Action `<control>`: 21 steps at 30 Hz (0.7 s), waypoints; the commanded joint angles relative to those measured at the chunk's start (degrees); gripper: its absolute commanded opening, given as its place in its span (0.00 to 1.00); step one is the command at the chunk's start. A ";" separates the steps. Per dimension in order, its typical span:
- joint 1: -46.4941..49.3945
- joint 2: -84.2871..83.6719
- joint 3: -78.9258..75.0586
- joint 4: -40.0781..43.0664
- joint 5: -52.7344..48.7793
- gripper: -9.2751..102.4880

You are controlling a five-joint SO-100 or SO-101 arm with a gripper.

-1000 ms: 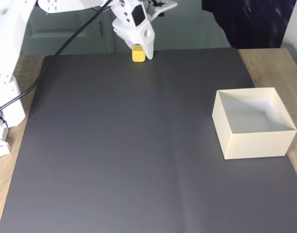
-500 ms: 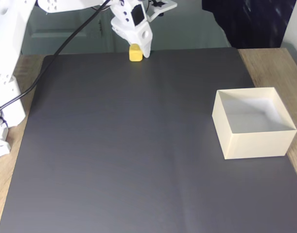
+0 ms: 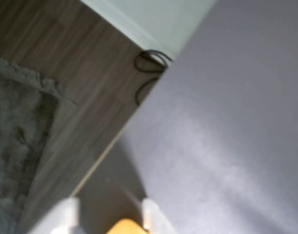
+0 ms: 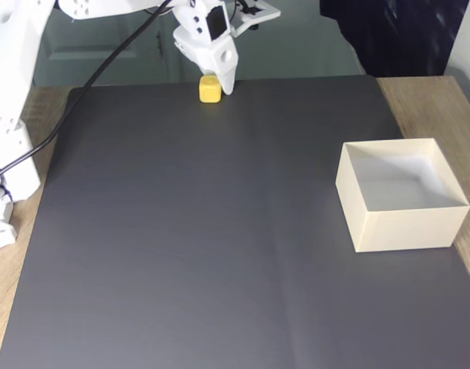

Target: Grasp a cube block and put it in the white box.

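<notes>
Clearly the grasp step is in hand. At the upper left of the fixed view, the gripper (image 4: 213, 86) stands at the far edge of the dark mat (image 4: 219, 246) with the cube block (image 4: 210, 89) at its tip; the wrist view shows that yellow block (image 3: 125, 227) between the two pale fingers (image 3: 149, 214), so the claw looks open around it. The next move, as I judge it, calls for closing the claw on the block, then a lift and a long carry to the white box (image 4: 404, 227) at middle right, well apart. Most of the block is cut off by the wrist view's lower edge, and whether it has left the mat cannot be told.
</notes>
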 commanded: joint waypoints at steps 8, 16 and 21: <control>0.53 6.42 -0.35 0.26 -2.81 0.36; 1.58 9.84 -0.09 4.48 -2.20 0.35; 1.67 12.30 3.43 4.83 -2.02 0.35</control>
